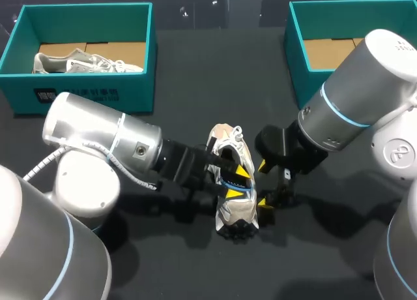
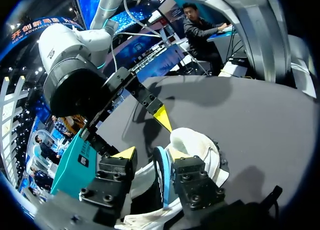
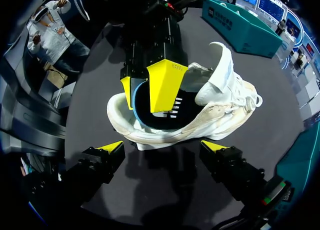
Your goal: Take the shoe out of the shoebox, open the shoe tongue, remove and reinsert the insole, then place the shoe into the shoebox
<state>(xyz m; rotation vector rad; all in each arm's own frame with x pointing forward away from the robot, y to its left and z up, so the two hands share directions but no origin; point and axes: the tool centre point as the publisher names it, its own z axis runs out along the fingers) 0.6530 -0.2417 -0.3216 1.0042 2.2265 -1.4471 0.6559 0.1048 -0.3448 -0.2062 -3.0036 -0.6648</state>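
Observation:
A white shoe (image 1: 238, 214) lies on the black table, seen also as the shoe (image 3: 225, 115) in the right wrist view. My left gripper (image 1: 238, 182) is at its opening. One yellow finger (image 3: 165, 82) sits inside over the dark, blue-edged insole (image 3: 150, 117), and the other sits between the insole and the heel collar. The fingers stand apart, so it is part open. From the left wrist, the blue insole edge (image 2: 161, 175) and the shoe (image 2: 200, 145) wall show between my left gripper (image 2: 152, 157) fingers. My right gripper (image 1: 264, 182) hangs open just right of the shoe. My right gripper (image 3: 161, 146) holds nothing.
A teal shoebox (image 1: 85, 91) at the back left holds another pale shoe (image 1: 85, 64). A second teal shoebox (image 1: 303, 72) stands at the back right, partly behind my right arm. The table in front of the shoe is bare black surface.

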